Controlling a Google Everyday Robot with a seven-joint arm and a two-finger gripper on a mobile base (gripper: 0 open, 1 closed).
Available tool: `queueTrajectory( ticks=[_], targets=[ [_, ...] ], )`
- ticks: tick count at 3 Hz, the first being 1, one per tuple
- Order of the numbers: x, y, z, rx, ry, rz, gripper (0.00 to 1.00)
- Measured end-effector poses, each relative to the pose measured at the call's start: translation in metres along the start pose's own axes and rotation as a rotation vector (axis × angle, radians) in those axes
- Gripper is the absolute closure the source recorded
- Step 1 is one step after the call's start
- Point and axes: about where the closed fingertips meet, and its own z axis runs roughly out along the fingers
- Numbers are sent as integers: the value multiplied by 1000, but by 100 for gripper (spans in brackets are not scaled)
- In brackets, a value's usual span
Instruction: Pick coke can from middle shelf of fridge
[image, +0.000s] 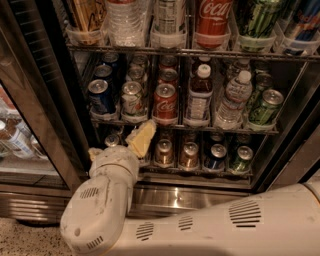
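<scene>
Tool (119, 142) hovers below upright red coke can (165, 102).

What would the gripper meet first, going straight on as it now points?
The gripper, below the thin chrome wire middle shelf, would probably meet its front edge first; depth unclear.

The fridge (200, 196) stands open in front, so nothing blocks the front edge of the middle shelf (220, 128). At that edge the coke can (165, 102) is hemmed in by a silver can (132, 98) just left and a juice bottle (199, 92) just right, with more red cans (168, 76) close behind. Free room lies above the can tops, under the upper rack (175, 51). The gripper (120, 140), fingers (141, 139) spread, sits below the front edge, left of the coke can.
</scene>
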Motion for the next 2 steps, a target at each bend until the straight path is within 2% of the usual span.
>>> queueTrajectory(
  ticks=[1, 2],
  targets=[
    [27, -51, -6, 165, 43, 35, 0],
    [34, -68, -8, 229, 70, -3, 0]
  ],
)
